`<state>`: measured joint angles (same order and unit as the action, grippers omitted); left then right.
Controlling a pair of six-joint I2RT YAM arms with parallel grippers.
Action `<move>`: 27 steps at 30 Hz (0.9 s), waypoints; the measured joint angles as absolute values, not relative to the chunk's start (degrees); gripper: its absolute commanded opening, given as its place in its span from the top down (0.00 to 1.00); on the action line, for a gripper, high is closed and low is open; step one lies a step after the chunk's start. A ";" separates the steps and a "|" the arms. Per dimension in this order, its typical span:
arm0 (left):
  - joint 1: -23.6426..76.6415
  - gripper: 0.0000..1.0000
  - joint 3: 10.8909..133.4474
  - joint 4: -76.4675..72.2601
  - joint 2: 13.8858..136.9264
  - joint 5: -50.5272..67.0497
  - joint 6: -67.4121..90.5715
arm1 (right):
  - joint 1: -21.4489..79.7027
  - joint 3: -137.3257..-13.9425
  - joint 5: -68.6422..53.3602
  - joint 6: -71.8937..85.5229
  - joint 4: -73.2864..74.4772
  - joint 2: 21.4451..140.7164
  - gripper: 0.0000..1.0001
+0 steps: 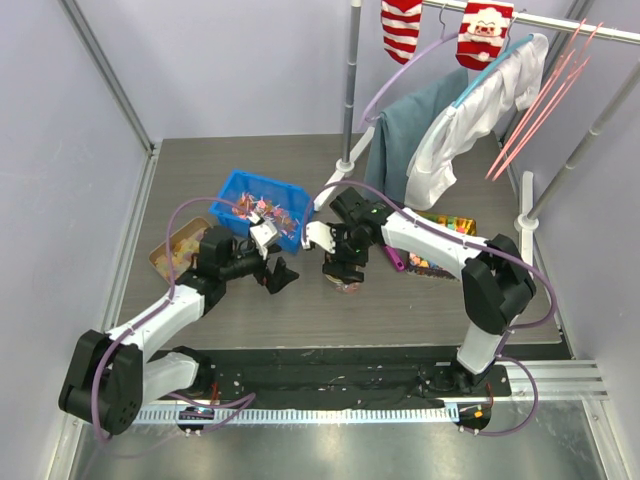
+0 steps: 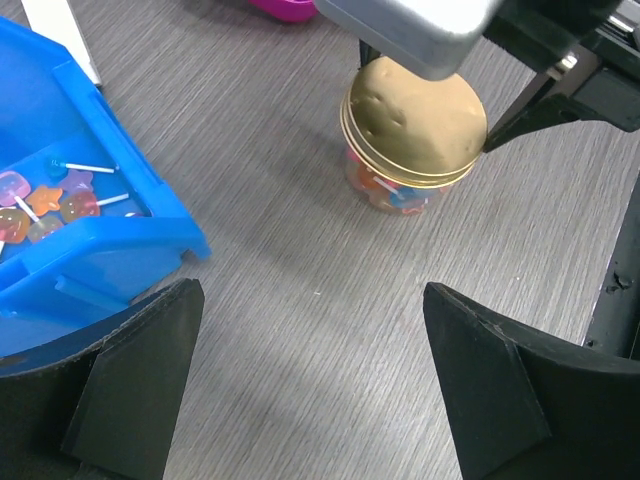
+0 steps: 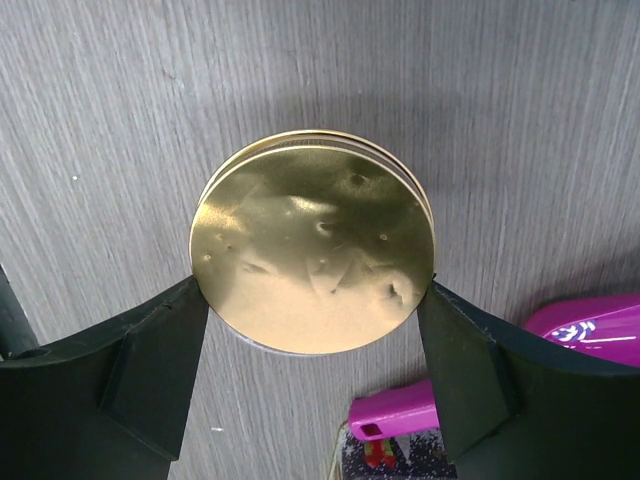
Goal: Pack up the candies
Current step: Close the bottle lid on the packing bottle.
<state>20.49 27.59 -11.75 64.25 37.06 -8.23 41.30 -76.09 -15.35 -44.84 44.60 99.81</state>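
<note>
The grey wood-grain table (image 1: 400, 310) sits boxed in by plain pale lilac walls (image 1: 220, 60), with a black mat (image 1: 330, 365) along the near edge where both arms are bolted down. At the far right stands a metal clothes rack (image 1: 352, 70) hung with a red-and-white striped sock, a red sock with a white cartoon face, a teal cloth (image 1: 405, 140), a white garment (image 1: 470, 125) and some pink hangers (image 1: 540, 110). The candies (image 1: 268, 208) lie mostly in a blue bin (image 1: 240, 190) at the middle left of the table, and more of them show through the clear wall of a small jar (image 2: 400, 195) standing on bare wood just right of the bin and a bit nearer. Over that jar hangs the right gripper (image 3: 312, 310), its two black fingers pressed against opposite edges of a dented gold lid (image 3: 312, 255), pinching it where it sits slightly askew on the jar's rim. The left gripper (image 2: 310, 300) hovers low between bin and jar, spread wide with only table between its fingers. A magenta plastic tool (image 3: 590, 330) lies just right of the jar. To the left of the bin is a shallow tin (image 1: 170, 250) of orange-yellow pieces, and at the right a tray (image 1: 445, 222) of pastel cubes.
</note>
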 measured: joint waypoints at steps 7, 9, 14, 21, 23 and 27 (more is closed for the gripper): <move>19.73 0.04 27.59 -12.64 64.25 37.71 -7.22 | 41.52 -76.09 -14.26 -44.88 46.54 99.33 0.38; 19.68 0.04 27.59 -12.99 64.25 37.80 -6.61 | 41.52 -75.59 -13.63 -44.88 46.57 98.56 0.38; 19.46 0.04 27.59 -13.28 64.25 38.20 -6.20 | 41.52 -73.01 -12.03 -44.88 45.80 96.07 0.37; 19.14 0.04 27.59 -13.47 64.25 38.68 -5.91 | 41.52 -72.10 -11.66 -44.80 44.03 95.88 0.38; 18.98 0.04 27.59 -13.50 64.25 38.68 -5.89 | 41.52 -72.10 -11.66 -44.66 43.40 95.88 0.37; 18.76 0.04 27.59 -13.50 64.25 38.74 -5.74 | 41.52 -72.10 -11.70 -44.58 42.83 96.16 0.37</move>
<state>18.76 27.59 -13.50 64.25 38.74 -5.74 41.52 -72.10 -11.70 -44.58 42.83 96.16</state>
